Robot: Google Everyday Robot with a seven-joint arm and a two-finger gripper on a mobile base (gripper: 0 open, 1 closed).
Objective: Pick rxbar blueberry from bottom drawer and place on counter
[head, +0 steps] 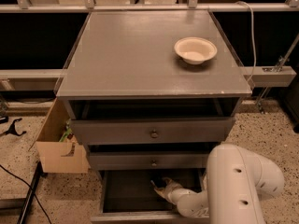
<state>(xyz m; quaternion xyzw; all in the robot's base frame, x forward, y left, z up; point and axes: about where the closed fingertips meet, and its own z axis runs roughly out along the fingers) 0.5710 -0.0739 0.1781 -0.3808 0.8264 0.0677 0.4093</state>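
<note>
The claw (161,186) lies in the dark, boxy bottom drawer (131,197), and I cannot tell its state; a round bowl (195,49) tops the smooth grey desk (126,55).

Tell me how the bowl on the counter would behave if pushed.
The bowl looks thin and pale, so probably light, sliding easily on the glossy counter. Wide and shallow, it would likely skid rather than tip. The tool is down in the open bottom drawer, nowhere near it.
</note>
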